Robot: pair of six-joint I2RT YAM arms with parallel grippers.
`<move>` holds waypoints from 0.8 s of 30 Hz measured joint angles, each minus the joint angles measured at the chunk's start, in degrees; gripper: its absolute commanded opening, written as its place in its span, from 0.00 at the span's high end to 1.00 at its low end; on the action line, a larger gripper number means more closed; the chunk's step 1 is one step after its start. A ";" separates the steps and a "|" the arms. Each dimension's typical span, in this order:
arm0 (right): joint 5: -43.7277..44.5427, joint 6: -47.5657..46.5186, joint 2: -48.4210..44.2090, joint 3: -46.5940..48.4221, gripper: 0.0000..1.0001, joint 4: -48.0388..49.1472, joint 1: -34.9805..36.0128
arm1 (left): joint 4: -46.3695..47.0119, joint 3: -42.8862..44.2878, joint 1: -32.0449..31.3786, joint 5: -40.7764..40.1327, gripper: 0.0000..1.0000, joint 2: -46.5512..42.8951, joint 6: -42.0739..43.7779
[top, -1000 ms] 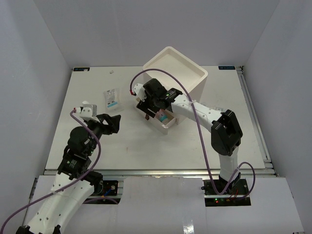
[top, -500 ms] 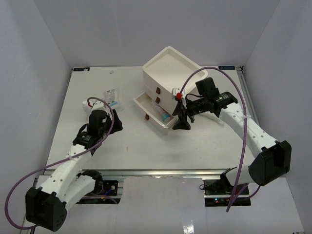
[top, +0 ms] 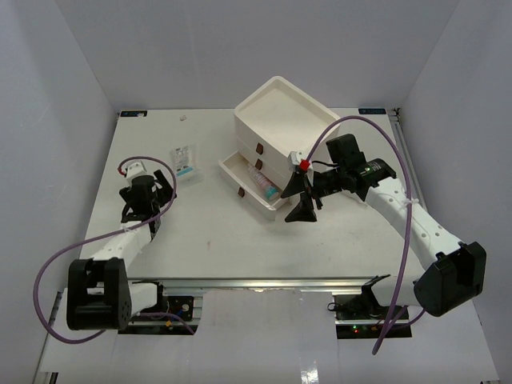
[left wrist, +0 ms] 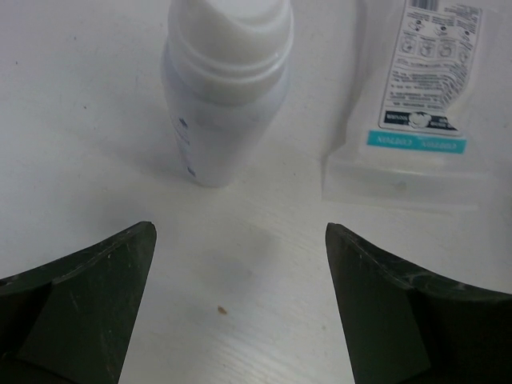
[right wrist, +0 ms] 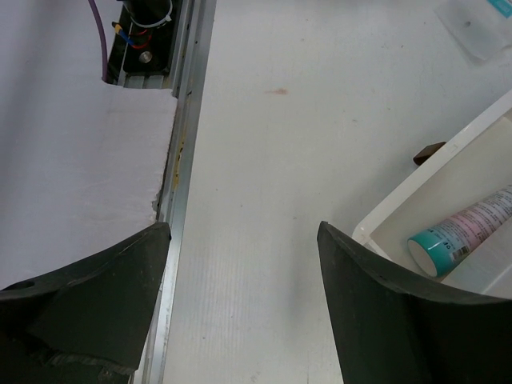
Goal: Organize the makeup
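Where the bottom drawer (top: 236,172) stands pulled out of the cream drawer box (top: 280,112), the white tube (top: 261,184) lies inside it. Its long axis runs diagonally along the drawer, with the teal cap at the near-right end. In the right wrist view the cap faces the camera and the pink-printed body runs off to the right. On the left half of the table (top: 240,240) a flat sachet (top: 183,161) lies with its long axis running away from the arms. The left wrist view shows the small white bottle (left wrist: 228,80) just to the sachet's left and apart from it, cap end away from the fingers; whether it stands or lies I cannot tell. The left gripper (left wrist: 240,232) sits short of both, its fingers spread wide with nothing between them. The right gripper (top: 298,202) hangs just beside the drawer's near-right corner, fingers likewise spread and empty. Against half a second ago, the left gripper has drawn leftward, away from the sachet, and its arm has folded back. The right gripper has shifted only slightly, and the tube, sachet and drawer lie as they did.
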 measured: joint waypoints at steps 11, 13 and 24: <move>-0.20 -0.02 0.08 -0.80 0.19 0.66 -0.07 | 17.03 4.44 2.23 -0.30 0.34 16.14 10.81; -0.17 -0.02 0.17 -0.80 0.19 0.82 -0.07 | 17.50 6.56 2.59 0.07 0.35 18.85 11.91; 0.06 0.00 0.74 -0.80 0.20 0.86 -0.47 | 18.92 7.54 2.90 1.47 0.78 21.04 13.28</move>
